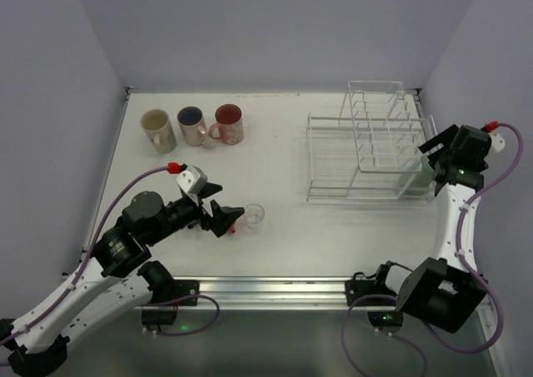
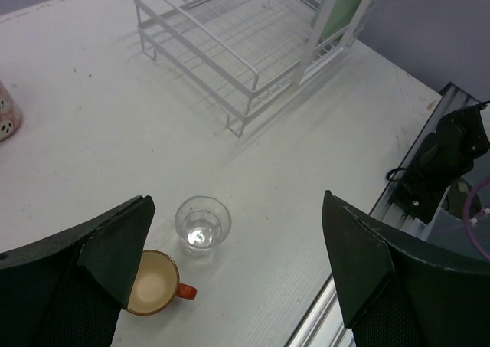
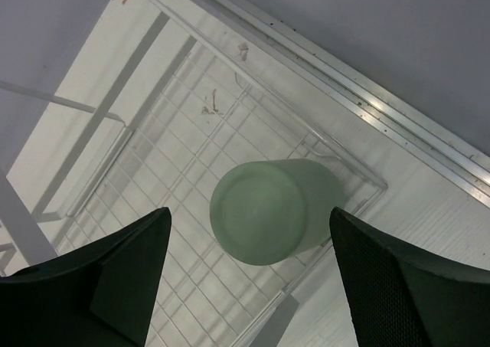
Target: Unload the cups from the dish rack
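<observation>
Right claw (image 3: pixel 249 218): jaws spread wide, nothing held. It hangs directly over the green tumbler (image 3: pixel 264 213), one finger on each side and neither touching.

Tumbler: last cup in the dish rack (image 1: pixel 366 156), in the near right corner of the lower tray, close to the rim wires. A flat closed disc faces the wrist camera, so it probably stands mouth down, though the pale plastic makes that hard to confirm.

Left claw (image 2: pixel 237 205): also wide and empty, high over the table, with the clear glass (image 2: pixel 203 224) and orange cup (image 2: pixel 157 283) beneath it. Three mugs (image 1: pixel 193 126) stand in a row at the back left, well apart from both arms.

Risks from here:
- The corner is tight, and a finger coming down could catch a tray wire or the rim and drag the light rack.
- The wall is smooth and may taper. A weak or off-centre pinch could let the tumbler slip or tip against the wires.
- A tilted lift could snag the tumbler on the rim.
- A careless left-arm swing could topple the glass.
</observation>
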Action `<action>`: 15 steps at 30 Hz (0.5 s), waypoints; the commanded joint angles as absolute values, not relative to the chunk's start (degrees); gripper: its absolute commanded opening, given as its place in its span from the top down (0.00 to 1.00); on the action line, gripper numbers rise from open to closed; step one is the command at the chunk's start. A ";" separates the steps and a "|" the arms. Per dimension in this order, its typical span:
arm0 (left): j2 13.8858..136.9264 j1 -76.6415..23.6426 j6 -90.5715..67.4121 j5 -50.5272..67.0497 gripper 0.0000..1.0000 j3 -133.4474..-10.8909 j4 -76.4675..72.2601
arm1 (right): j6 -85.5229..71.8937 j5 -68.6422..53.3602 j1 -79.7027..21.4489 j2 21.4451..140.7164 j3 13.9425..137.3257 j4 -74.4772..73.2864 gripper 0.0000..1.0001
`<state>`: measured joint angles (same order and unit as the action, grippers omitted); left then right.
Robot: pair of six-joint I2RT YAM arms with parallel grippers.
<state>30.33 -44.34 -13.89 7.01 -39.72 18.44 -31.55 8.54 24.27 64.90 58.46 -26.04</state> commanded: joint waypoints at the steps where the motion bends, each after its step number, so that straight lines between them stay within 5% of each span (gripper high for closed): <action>1: 29.62 -46.05 -12.66 5.19 0.01 -39.81 17.58 | -32.52 3.70 24.70 65.74 57.83 -24.96 0.13; 15: 27.86 -48.52 -12.83 3.52 0.00 -39.73 18.11 | -32.69 0.35 26.02 73.91 57.65 -25.05 0.12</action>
